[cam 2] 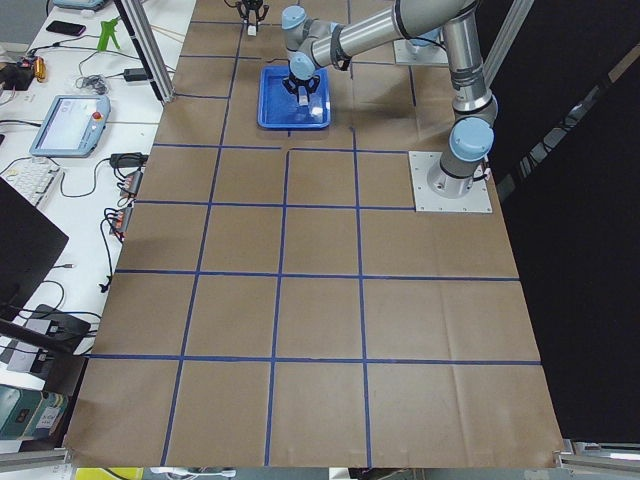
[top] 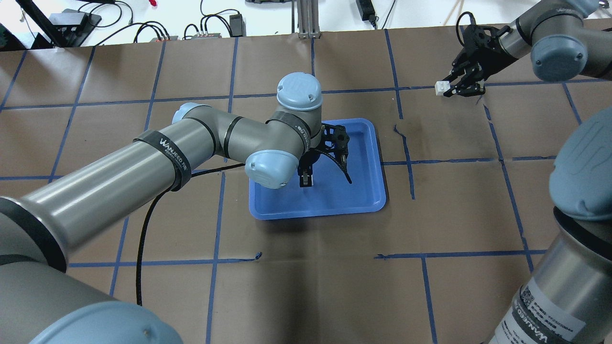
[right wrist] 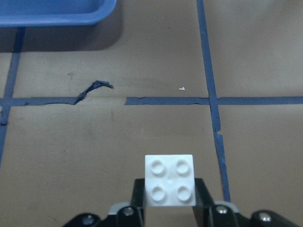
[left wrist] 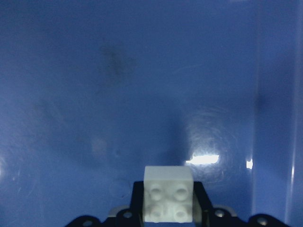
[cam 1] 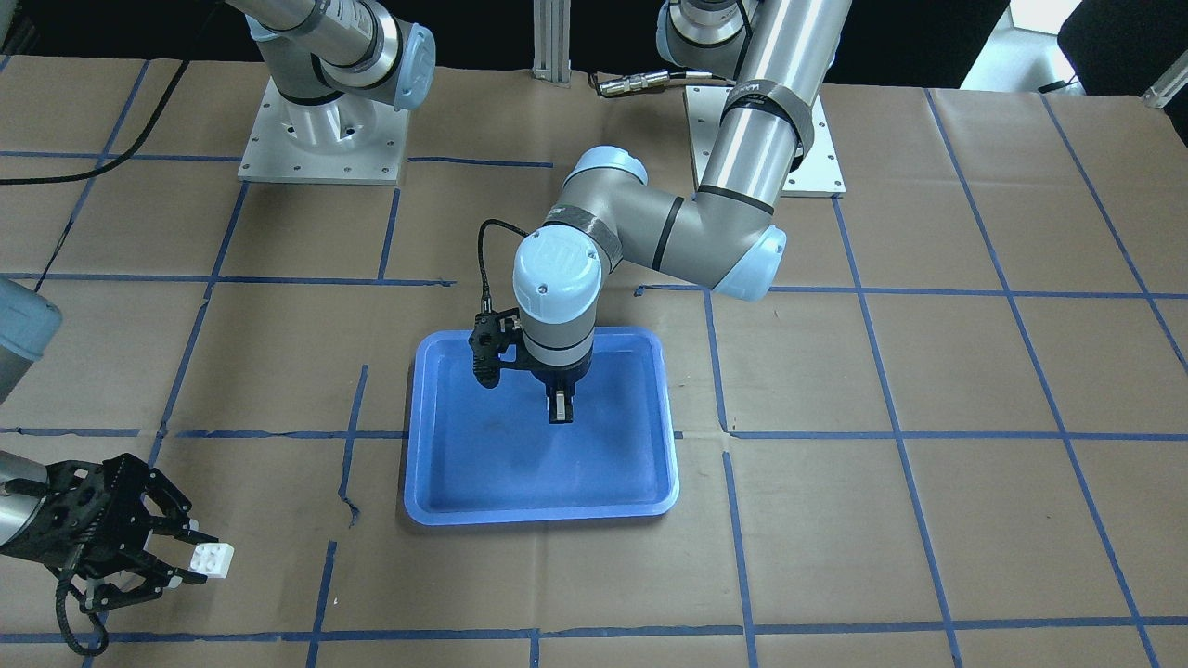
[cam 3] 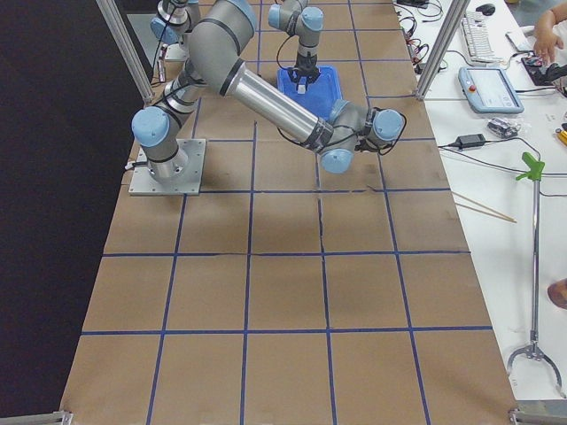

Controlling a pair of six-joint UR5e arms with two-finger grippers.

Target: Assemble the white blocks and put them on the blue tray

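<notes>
A: Left gripper, jaw state?

B: Clamped on the first white block. The four studs face the wrist camera.

A: Where does that block sit?

B: Over the floor of the blue tray, inside the rim and toward the middle. The gripper points straight down. Cannot tell whether the block touches the tray floor or hangs just above it.

A: Right gripper?

B: Jaws closed on the second white block, gripped by two opposite sides, studs toward the wrist camera. In the front-facing view the block sticks out past the fingertips.

A: Position relative to the tray?

B: Well apart from it, outside the rim, above the table. In the right wrist view only one tray corner shows, at the top left. Below the block lies brown paper crossed by blue tape lines, with one torn tape end near the crossing.

A: Blocks joined?

B: No. One in each gripper, far apart.

A: Tray placement?

B: Flat on the paper, near the table centre, under the left arm's wrist.
</notes>
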